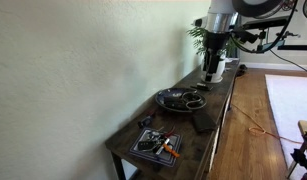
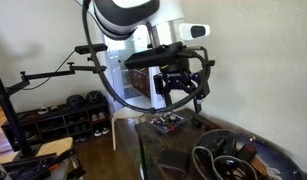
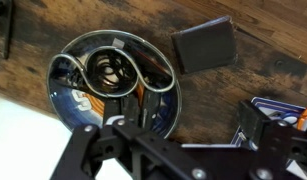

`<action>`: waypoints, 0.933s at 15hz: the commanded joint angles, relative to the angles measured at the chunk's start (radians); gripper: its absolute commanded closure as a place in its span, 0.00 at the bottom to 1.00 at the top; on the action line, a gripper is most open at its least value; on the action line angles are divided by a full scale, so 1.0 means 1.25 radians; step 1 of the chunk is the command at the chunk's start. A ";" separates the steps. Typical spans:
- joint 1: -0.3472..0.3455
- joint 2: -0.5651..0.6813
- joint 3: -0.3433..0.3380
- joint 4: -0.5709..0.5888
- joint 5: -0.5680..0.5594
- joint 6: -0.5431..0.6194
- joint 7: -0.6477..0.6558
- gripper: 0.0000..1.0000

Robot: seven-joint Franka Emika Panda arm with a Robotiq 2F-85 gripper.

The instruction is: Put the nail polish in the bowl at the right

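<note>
**Pincer up over surface, bowl below**

Long dark wood surface (image 3: pixel 143 20) filling the wrist frame. Bowl (image 3: pixel 68 88) centre-left there, coiled items inside. Pincer (image 2: pixel 181 95) at the bottom edge, released, hanging above. Square tray (image 3: pixel 283 115) lower right. Nail polish: cannot make out.

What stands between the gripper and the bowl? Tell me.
Nothing visible does. The gripper hangs in the air above the table, and the wrist view shows the bowl with only part of the gripper in front of it.
</note>
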 commanded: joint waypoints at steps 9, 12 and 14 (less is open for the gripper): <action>-0.034 0.292 0.075 0.264 0.033 -0.046 -0.175 0.00; -0.037 0.312 0.082 0.281 0.033 -0.047 -0.176 0.00; -0.038 0.312 0.082 0.281 0.033 -0.047 -0.176 0.00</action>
